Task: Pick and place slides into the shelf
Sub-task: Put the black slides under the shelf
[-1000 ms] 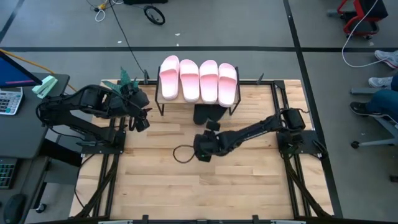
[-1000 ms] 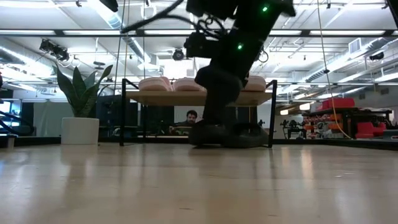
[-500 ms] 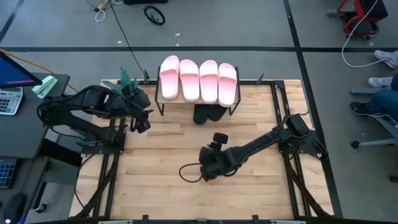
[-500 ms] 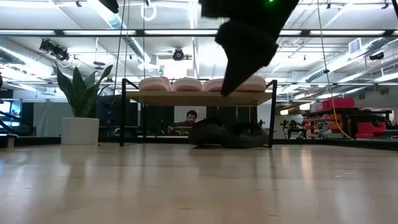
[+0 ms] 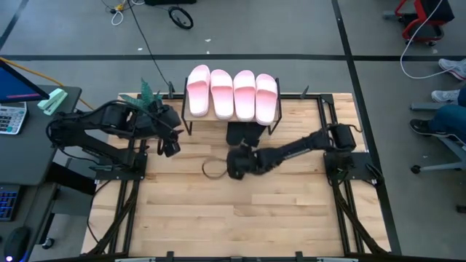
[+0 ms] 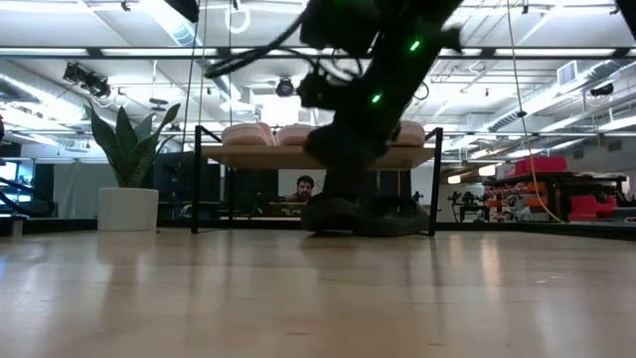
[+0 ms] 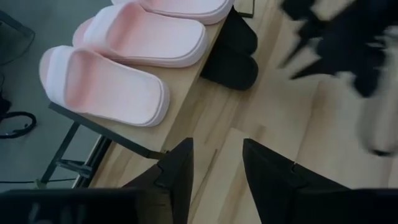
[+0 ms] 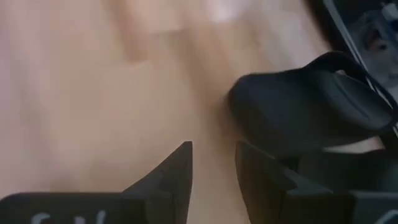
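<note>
Your right hand [image 5: 234, 163] hovered empty, fingers parted, just near of the black slides [image 5: 245, 134] under the shelf [image 5: 275, 125]; next, you needed to grasp one.

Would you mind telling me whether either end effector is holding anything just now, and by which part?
Nothing is held. The left end effector and the right end effector both stand open and empty over bare table.

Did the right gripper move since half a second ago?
Yes. The right gripper went back toward the shelf, closer to the black slides under it.
</note>
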You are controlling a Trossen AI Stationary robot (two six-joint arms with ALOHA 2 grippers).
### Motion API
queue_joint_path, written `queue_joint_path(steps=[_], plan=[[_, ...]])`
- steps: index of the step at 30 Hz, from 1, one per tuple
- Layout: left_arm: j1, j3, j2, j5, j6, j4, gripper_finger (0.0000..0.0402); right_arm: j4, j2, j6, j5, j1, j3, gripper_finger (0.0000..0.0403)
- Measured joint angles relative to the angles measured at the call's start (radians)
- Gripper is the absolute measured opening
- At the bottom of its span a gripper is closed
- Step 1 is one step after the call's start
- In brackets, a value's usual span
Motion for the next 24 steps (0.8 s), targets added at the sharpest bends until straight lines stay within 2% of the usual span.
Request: queue_joint_path(steps=[3,9,15,20,24], plan=[[0.0,0.0,-0.002,0.024,0.001,-0.003,0.0149,0.09,0.0,-0.036,-0.026,-0.065,-0.03,0.0122],[0.0,0.0,-0.002,0.037,0.058,-0.01,0.0153,0.126,0.0,-0.062,-0.091,-0.158,-0.052,0.0098],[0.0,0.0,-0.002,0.038,0.078,-0.01,0.0146,0.33,0.0,-0.136,-0.219,-0.227,-0.105,0.008],[0.0,0.0,-0.002,0.037,0.076,-0.032,0.014,0.335,0.0,-0.12,-0.227,-0.233,-0.104,0.0078],[-0.002,0.0,-0.002,0.037,0.014,-0.086,0.0138,0.299,0.0,-0.108,-0.256,-0.17,-0.104,0.0074]])
